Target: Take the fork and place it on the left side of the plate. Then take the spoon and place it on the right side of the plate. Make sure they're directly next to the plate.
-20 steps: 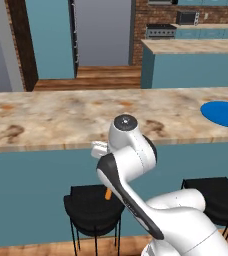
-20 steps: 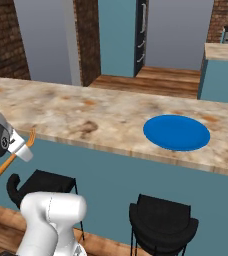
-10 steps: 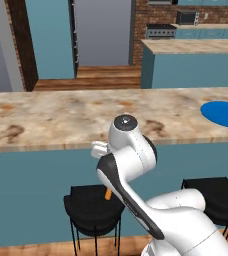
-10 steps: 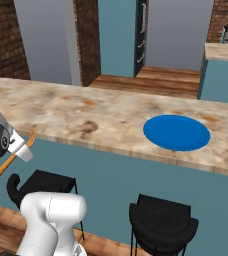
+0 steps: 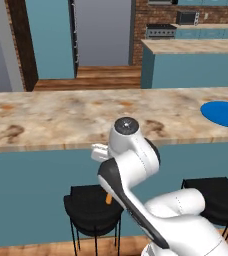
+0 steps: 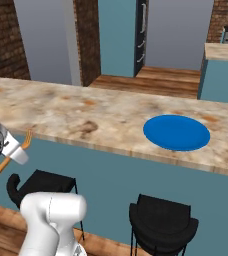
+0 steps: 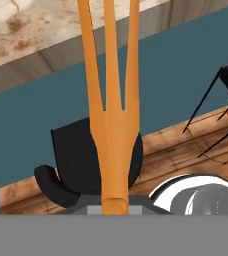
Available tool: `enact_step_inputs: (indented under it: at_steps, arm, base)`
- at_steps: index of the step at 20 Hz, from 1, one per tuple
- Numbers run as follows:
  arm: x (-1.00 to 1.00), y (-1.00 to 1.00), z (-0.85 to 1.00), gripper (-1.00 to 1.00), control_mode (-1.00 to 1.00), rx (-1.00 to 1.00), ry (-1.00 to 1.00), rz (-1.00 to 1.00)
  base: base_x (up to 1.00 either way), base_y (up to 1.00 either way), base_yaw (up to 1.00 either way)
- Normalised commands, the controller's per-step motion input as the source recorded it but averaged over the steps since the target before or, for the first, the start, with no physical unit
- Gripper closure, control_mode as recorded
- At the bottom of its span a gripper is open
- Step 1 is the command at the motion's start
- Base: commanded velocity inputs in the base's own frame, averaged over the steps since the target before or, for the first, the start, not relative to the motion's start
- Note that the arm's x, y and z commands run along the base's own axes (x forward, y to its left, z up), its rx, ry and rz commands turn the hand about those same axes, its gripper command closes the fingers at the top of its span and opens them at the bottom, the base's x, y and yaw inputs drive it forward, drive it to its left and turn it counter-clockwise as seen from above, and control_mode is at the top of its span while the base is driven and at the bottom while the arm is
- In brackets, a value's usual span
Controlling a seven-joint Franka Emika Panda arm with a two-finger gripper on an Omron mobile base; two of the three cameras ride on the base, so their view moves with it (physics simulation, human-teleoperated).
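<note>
My gripper (image 6: 16,151) hangs in front of the counter's near edge, below its top, shut on the orange-yellow fork (image 6: 10,156). The fork's tines (image 6: 27,134) point up toward the counter and its handle slants down to the left. In the hand view the fork (image 7: 114,125) runs straight up from the jaws, its tines reaching the marble edge. In the left base view my own arm hides the grip, and a bit of the fork's handle (image 5: 108,198) shows beneath it. The blue plate (image 6: 176,132) (image 5: 225,113) lies flat on the counter, far to the right. The spoon is out of view.
The marble counter (image 6: 86,112) (image 5: 56,120) stretches across with a teal front below. Black stools (image 6: 42,183) (image 6: 161,220) (image 5: 92,210) stand under it, right beneath my arm. A second teal island (image 5: 191,55) stands farther back on the wooden floor.
</note>
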Motion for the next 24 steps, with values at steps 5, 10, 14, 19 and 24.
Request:
enact_step_inputs:
  at_steps: [5,10,14,19,24]
  arm:
    - [-0.46,-0.21,0.81,1.0,-1.0,0.05,0.11,-0.01]
    - [-0.01,-0.87,0.82,1.0,-1.0,0.01,0.21,0.0]
    - [0.17,-1.0,0.46,1.0,-1.0,0.0,0.17,0.05]
    - [0.25,-1.0,0.04,1.0,-1.0,-0.03,0.01,0.1]
    - [0.55,-0.68,0.0,1.0,-1.0,-0.07,0.04,0.06]
  base:
    - [0.0,0.0,0.0]
    - [0.0,0.0,0.0]
    - [0.0,0.0,0.0]
    - [0.0,0.0,0.0]
    - [0.0,0.0,0.0]
